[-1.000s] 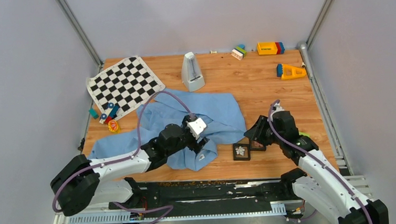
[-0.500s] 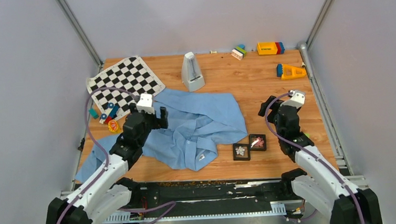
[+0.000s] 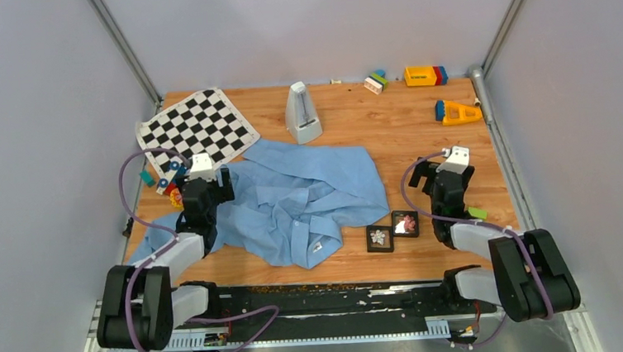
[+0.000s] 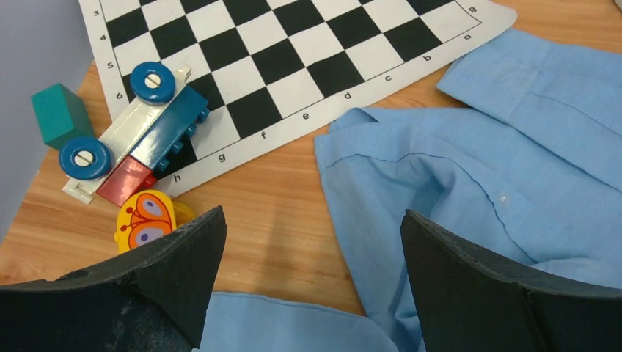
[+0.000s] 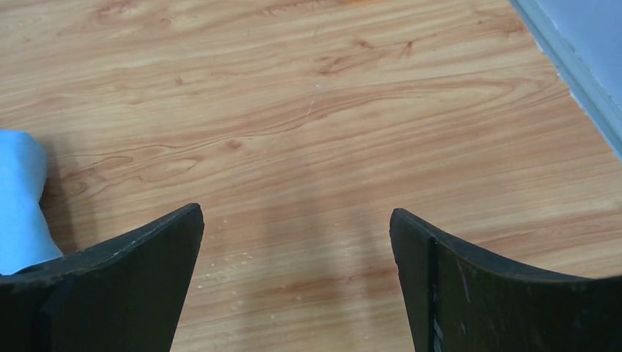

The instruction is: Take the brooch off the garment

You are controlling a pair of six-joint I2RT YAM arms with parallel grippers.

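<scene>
Far left of the garment (image 3: 309,194), the checkered mat (image 4: 293,59) is lying flat w/ a blue-white-red block car (image 4: 125,136) on its corner, and a yellow butterfly toy (image 4: 145,220) is sitting just off that corner. The left gripper (image 4: 309,220) is hovering over the garment's left edge, jaws spread wide w/ nothing betw. them. A sec ago that arm was stretched out low over the garment's near middle by the collar; it's now pulled back to the left side. The garment is lying crumpled mid-table (image 5: 308,110), same spot as before. Just right of its near corner, two small black boxes are sitting side by side, one (image 3: 380,237) w/ a white flower piece, the other (image 3: 404,223) w/ a pink-red piece; can't tell which is the brooch. The right gripper (image 5: 295,213) is hanging over bare wood right of the garment, released, jaws wide and empty. A sec ago it was down at the pink-red box; it's now drawn back from it.
</scene>
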